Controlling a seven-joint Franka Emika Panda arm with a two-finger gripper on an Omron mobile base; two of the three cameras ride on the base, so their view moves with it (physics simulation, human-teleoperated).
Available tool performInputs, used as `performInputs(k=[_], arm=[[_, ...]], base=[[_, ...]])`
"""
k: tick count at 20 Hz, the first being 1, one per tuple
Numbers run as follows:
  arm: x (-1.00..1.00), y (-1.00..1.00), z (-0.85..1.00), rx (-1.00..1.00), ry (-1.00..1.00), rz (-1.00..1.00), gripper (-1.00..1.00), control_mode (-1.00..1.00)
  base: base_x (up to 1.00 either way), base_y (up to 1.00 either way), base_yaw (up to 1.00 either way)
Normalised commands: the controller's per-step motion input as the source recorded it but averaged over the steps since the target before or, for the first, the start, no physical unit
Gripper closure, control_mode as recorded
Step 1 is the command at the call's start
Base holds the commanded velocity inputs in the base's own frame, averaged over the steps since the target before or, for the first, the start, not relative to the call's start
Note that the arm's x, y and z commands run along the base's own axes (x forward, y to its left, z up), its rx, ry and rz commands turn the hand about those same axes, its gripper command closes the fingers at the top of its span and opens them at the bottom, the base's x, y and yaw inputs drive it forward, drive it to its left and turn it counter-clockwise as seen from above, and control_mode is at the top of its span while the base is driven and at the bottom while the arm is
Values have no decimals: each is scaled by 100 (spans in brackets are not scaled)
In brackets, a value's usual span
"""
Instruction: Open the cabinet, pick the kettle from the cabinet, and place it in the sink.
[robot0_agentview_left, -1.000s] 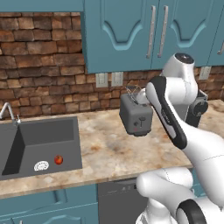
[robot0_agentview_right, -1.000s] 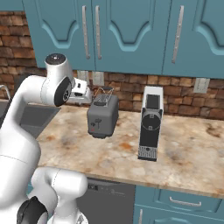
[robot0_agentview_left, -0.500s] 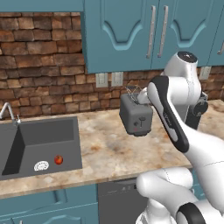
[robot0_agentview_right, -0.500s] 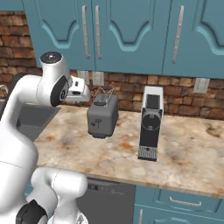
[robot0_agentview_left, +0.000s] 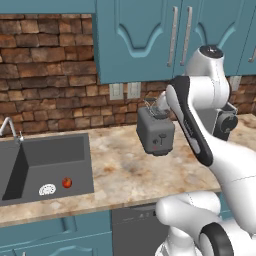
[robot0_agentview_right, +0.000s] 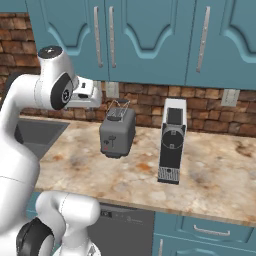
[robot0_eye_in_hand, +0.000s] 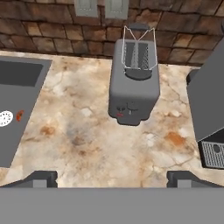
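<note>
The arm has swung slightly left, and its gripper (robot0_eye_in_hand: 112, 177), jaws spread wide and empty, looks down at the toaster (robot0_eye_in_hand: 133, 83) while the shut cabinet (robot0_agentview_right: 122, 37), kettle unseen, lies above it.

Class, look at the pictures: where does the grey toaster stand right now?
The toaster stands on the marbled counter against the brick wall, below the closed teal cabinet; in the right base view the coffee machine is to its right, the sink further left.
</note>
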Motion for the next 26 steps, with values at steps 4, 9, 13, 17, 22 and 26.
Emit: performInputs(k=[4, 9, 13, 17, 22, 26], arm=[[0, 0, 18, -2, -6, -6, -100, -100], [0, 0, 9, -1, -17, -14, -100, -100], [3, 0, 7, 0, -21, -15, -100, -100], [6, -1, 9, 0, -21, -12, -100, -100], [12, -1, 22, 0, -3, -9, -100, -100], [4, -2, 33, 0, 0, -2, -100, -100]], base=[[0, 0, 0], [0, 0, 0], [0, 0, 0], [0, 0, 0], [0, 0, 0], [0, 0, 0]])
